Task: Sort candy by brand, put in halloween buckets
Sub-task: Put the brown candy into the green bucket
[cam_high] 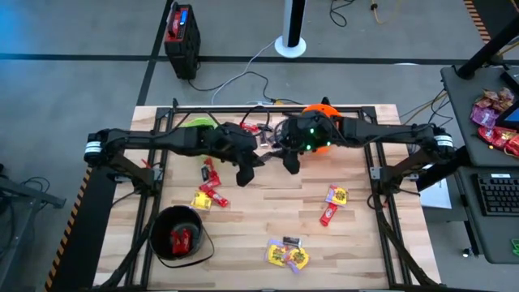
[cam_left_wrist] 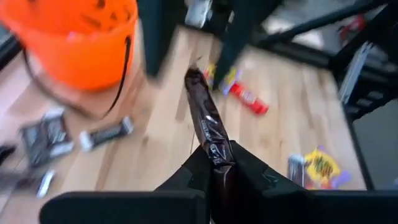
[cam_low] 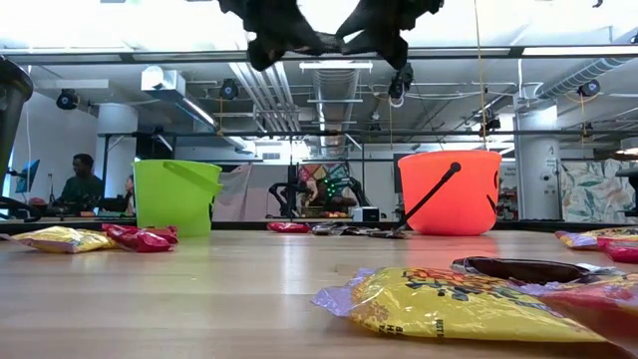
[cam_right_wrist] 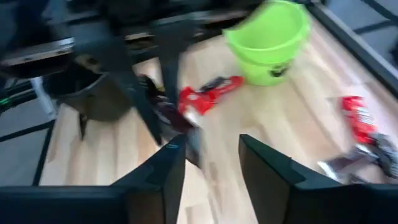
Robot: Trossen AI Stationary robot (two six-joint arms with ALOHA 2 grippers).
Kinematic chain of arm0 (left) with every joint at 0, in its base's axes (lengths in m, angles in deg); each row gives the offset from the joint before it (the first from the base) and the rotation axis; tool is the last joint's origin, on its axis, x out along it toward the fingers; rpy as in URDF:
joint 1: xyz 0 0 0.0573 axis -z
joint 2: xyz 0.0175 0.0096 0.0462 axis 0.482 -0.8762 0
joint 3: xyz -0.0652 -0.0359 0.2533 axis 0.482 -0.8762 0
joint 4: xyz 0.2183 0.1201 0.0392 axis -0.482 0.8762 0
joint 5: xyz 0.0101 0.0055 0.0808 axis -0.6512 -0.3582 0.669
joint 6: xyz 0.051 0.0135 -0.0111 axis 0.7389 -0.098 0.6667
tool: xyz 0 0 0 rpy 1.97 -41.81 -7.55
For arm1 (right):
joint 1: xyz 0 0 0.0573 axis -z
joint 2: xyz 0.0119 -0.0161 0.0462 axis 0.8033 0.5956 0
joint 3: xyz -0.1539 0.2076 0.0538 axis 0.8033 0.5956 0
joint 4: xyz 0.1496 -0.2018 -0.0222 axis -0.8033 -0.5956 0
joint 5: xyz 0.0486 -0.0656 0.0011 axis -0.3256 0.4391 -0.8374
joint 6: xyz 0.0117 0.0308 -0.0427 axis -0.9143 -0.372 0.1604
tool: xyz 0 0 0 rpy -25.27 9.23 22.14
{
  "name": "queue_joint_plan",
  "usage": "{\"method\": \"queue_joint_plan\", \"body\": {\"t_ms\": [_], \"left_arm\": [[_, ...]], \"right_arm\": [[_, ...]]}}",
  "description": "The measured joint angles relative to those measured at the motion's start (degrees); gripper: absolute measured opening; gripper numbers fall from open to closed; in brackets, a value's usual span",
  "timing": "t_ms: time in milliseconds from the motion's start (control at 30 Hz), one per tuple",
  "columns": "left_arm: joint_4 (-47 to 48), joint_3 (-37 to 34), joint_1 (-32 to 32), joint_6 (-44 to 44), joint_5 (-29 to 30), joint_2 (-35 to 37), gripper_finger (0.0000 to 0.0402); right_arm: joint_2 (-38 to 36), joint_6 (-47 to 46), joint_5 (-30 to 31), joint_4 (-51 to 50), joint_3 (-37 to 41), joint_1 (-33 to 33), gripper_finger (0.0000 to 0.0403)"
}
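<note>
Wooden table (cam_high: 268,215) strewn with candy (cam_high: 288,255), left claw (cam_left_wrist: 214,163) clamped on dark candy bar (cam_left_wrist: 205,121), right claw (cam_right_wrist: 211,149) apart.

Bright overhead light, motion-blurred wrist views

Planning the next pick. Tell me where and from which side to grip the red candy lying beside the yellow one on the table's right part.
Grip the red candy across its narrow middle, coming straight down from above. It lies flat and slanted on the bare wood, its upper end close to the yellow candy, so set the fingers across the long sides, away from that end.
</note>
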Motion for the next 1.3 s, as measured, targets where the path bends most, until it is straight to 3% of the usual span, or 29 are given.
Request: {"method": "queue_joint_plan", "body": {"t_ms": [200, 400, 633, 900, 1000, 1300], "left_arm": [[21.6, 8.7, -3.3, -0.5, 5.7, 0.0, 0.0012], [37.2, 15.9, -10.0, 3.7, 7.1, 0.1, 0.0012], [52.4, 15.7, -21.7, 10.0, 7.3, 0.3, 0.0012], [52.9, 6.7, -34.1, 17.7, 5.2, 0.9, 0.0011], [51.7, 2.4, -35.5, 20.0, 2.5, 2.6, 0.0011], [40.6, -8.4, -37.9, 20.1, 2.9, 4.1, 0.001]], "right_arm": [[0.1, 0.1, 0.4, -7.4, -4.5, 5.0, 0.0177], [0.1, 0.5, 0.3, -7.8, -4.7, 9.7, 0.0191], [2.3, 1.9, 0.2, -7.7, -4.6, 14.8, 0.0192], [7.7, 0.1, -1.8, -7.4, -6.1, 20.4, 0.0192], [10.7, -0.4, -2.5, -7.3, -9.2, 22.1, 0.0192], [21.3, 2.0, -2.7, -8.3, -22.7, 24.5, 0.0192]]}}
